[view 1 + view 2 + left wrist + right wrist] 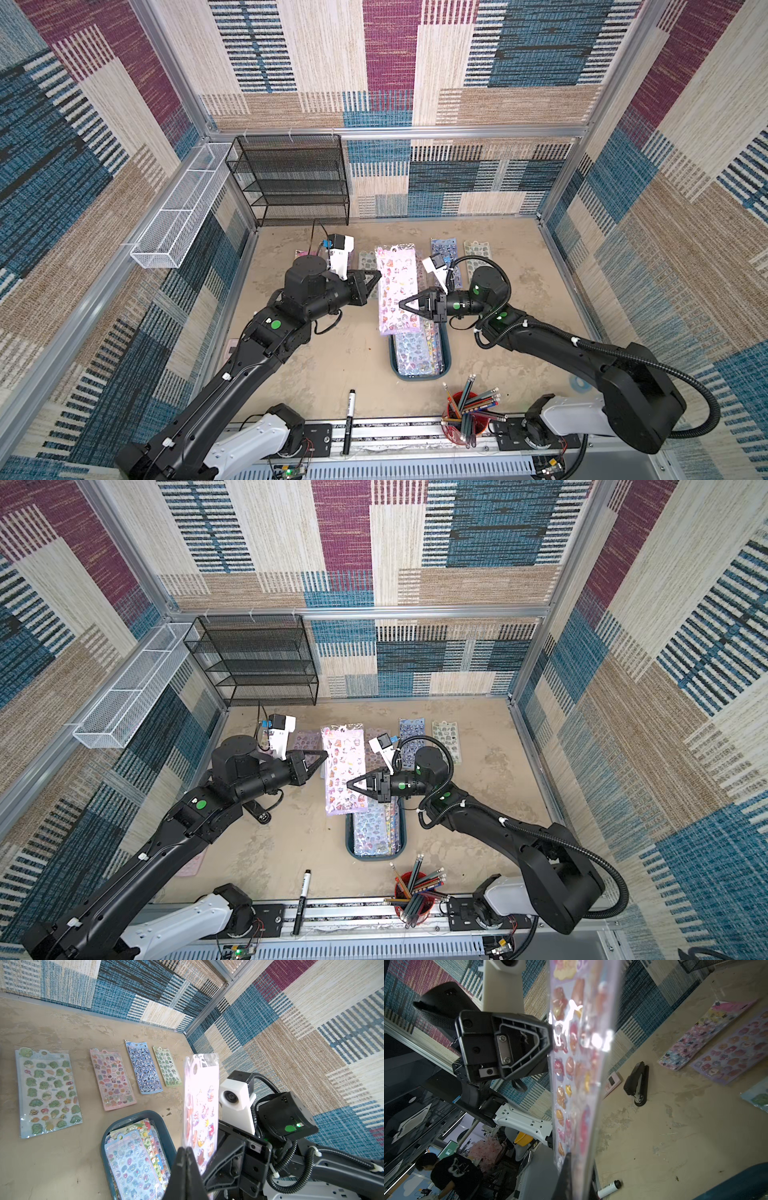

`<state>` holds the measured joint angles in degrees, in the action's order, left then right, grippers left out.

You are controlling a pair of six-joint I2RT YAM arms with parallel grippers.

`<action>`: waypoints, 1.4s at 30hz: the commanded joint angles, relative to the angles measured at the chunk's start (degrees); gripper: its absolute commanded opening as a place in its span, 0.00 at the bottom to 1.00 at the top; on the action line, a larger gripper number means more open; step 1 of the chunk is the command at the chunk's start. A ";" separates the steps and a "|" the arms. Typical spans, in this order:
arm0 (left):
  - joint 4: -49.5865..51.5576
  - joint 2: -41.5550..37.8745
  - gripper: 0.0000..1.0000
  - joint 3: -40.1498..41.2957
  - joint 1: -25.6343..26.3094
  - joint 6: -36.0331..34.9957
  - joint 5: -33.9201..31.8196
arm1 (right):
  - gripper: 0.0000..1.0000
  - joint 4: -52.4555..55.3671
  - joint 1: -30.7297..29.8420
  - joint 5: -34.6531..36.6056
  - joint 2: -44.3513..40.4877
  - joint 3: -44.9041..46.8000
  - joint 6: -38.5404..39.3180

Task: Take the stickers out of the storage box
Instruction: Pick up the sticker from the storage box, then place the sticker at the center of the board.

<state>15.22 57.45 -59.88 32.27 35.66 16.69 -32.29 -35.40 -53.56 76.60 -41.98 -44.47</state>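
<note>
A pink sheet of cartoon stickers (395,270) hangs in the air above the far end of the storage box (446,353), a teal tub. My left gripper (378,275) is shut on the sheet's left edge. My right gripper (401,304) is shut on it from the opposite side, lower down. In the left wrist view the left gripper (186,1150) has its jaws pressed together at the edge of the sheet (202,1105). In the right wrist view the right gripper (569,1157) pinches the sheet (577,1064). More stickers (133,1167) lie stacked in the box (166,1132).
Several sheets lie flat on the table behind the box, among them a green one (48,1093), a pink one (112,1079) and a blue one (143,1068). A black mesh rack (295,178) and white wire basket (178,216) stand at the back left. A stapler (638,1082), marker (349,419) and pencil cup (465,411) are nearby.
</note>
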 commanded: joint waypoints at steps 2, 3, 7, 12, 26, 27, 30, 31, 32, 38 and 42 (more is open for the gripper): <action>-2.48 0.63 0.02 -0.12 -0.41 0.29 2.42 | 0.00 8.85 0.16 3.56 0.14 -3.64 3.81; -2.35 0.66 0.11 -0.20 -0.53 0.27 2.69 | 0.00 13.66 0.24 5.36 0.00 -5.37 6.58; -0.92 -0.24 0.55 -0.12 -1.11 -0.22 1.37 | 0.00 34.52 0.59 16.16 -0.22 -13.23 18.76; 1.07 -1.12 0.69 0.00 -2.10 -1.14 0.71 | 0.00 51.90 2.84 31.35 -0.30 -20.50 30.70; 3.89 1.97 0.69 -0.64 -3.53 -2.31 2.65 | 0.00 67.77 17.38 54.25 9.00 -31.79 43.86; 3.87 2.37 0.69 -0.59 -3.65 -2.35 3.23 | 0.00 68.27 18.63 54.09 10.39 -33.16 43.77; 4.51 3.77 0.67 -0.85 -3.77 -2.83 5.07 | 0.00 69.59 21.66 56.75 15.32 -37.54 44.03; 4.96 4.13 0.66 -1.01 -3.79 -3.00 5.44 | 0.00 70.64 22.31 58.10 17.12 -39.29 44.03; 5.49 4.57 0.65 -1.11 -3.80 -3.32 5.80 | 0.00 71.96 23.03 59.70 19.03 -41.16 44.03; 12.44 6.86 0.62 -4.11 -3.95 -7.47 6.42 | 0.00 76.71 28.22 66.18 27.82 -48.66 45.83; 16.12 7.10 0.62 -4.80 -4.06 -10.03 5.76 | 0.00 81.57 31.12 68.18 33.64 -54.74 45.01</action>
<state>27.05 64.42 -64.05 28.36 30.33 21.80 44.62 -5.13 11.51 107.87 -93.80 0.30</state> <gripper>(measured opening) 0.618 0.055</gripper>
